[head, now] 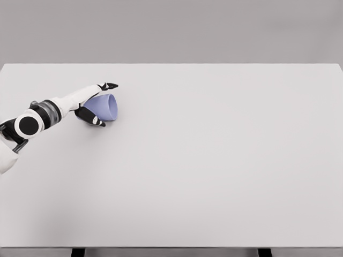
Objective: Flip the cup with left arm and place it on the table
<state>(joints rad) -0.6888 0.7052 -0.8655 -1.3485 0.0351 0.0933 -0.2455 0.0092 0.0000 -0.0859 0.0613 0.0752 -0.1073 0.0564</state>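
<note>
While the cup [104, 106] lies tilted on its side at the far left of the table [214, 160], mouth facing right and a bit toward the camera, the left hand [94, 104] is open around it from the base end: one finger runs along the top w/ its dark tip past the rim, thumb and other fingers are by the lower wall, but it isn't grasped yet. Right arm isn't in view. Cup is small, lavender, tapered, prob. light, stiff plastic w/ a smooth wall, so it could slip or roll if the hold is loose. Best hold, I'd judge, is around the mid wall, opposing thumb vs. fingers, not the rim. Still tilted, so flip isn't finished; can't tell if it touches the tabletop.
</note>
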